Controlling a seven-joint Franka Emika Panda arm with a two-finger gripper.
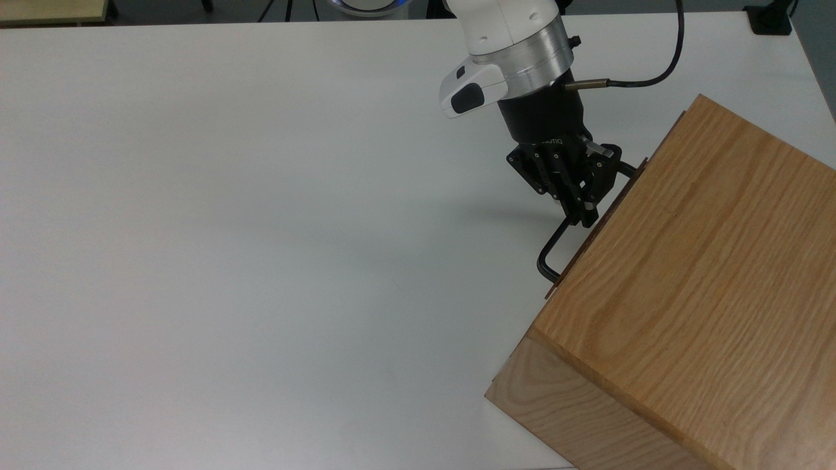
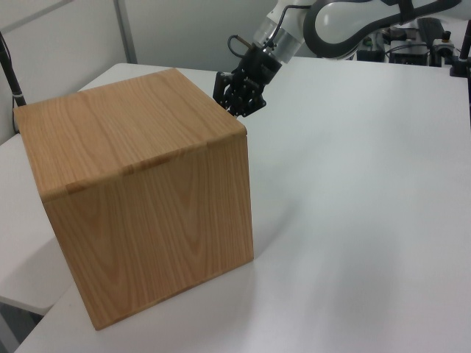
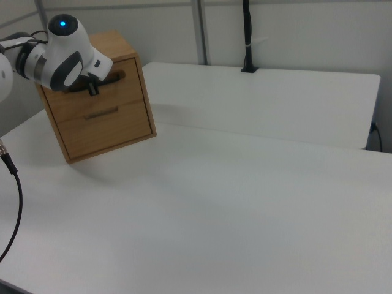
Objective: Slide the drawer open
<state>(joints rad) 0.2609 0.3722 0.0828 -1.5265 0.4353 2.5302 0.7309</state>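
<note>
White desk carries everything; the tool is seen clenched on the black bar handle of the drawer, at the top of the wooden cabinet; a second drawer front lies beneath; a black cable trails from the wrist.

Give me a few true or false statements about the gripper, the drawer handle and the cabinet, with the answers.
1. The gripper is shut on the handle. True.
2. The drawer has been pulled far out of the cabinet. False: its front sits about flush with the cabinet.
3. The cabinet stands on a white table. True.
4. The handle is a round wooden knob. False: it is a black bar.
</note>
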